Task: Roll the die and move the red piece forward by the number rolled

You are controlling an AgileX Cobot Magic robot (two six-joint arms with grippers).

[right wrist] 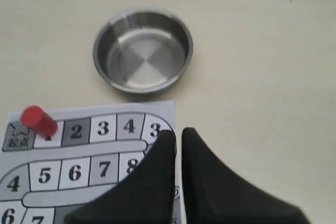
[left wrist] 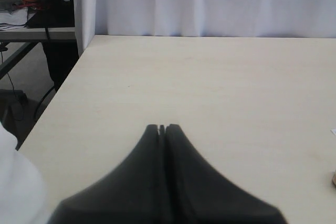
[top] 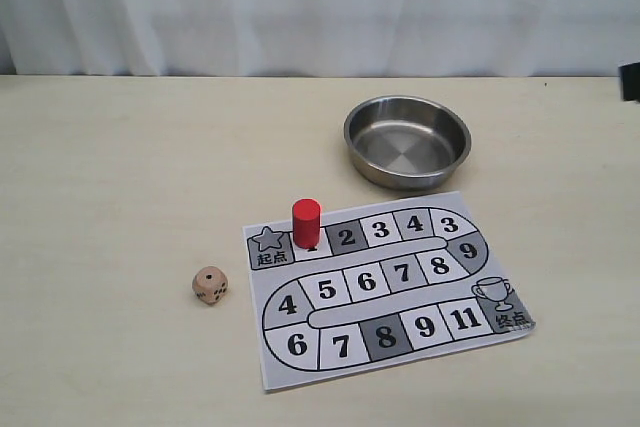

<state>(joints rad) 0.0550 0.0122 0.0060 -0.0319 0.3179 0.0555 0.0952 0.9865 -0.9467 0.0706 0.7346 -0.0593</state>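
Note:
The die [top: 209, 285] lies on the table just left of the paper board [top: 275, 367], apart from it, with a single pip on top. The red piece [top: 306, 223] stands upright on square 1, beside the star start square, and shows in the right wrist view too, red piece [right wrist: 38, 120]. Only a bit of my right gripper appears in the exterior view, at the right edge. My left gripper [left wrist: 162, 128] is shut and empty over bare table, far from the die. My right gripper [right wrist: 178, 132] hovers high up, off to the right of the board, its fingers nearly together with nothing between them.
A steel bowl [top: 352, 132], also seen from the right wrist as the steel bowl [right wrist: 100, 51], stands empty behind the board. A white curtain hangs along the table's far edge. In the left wrist view the table's side edge [left wrist: 58, 87] drops to a floor with shelving.

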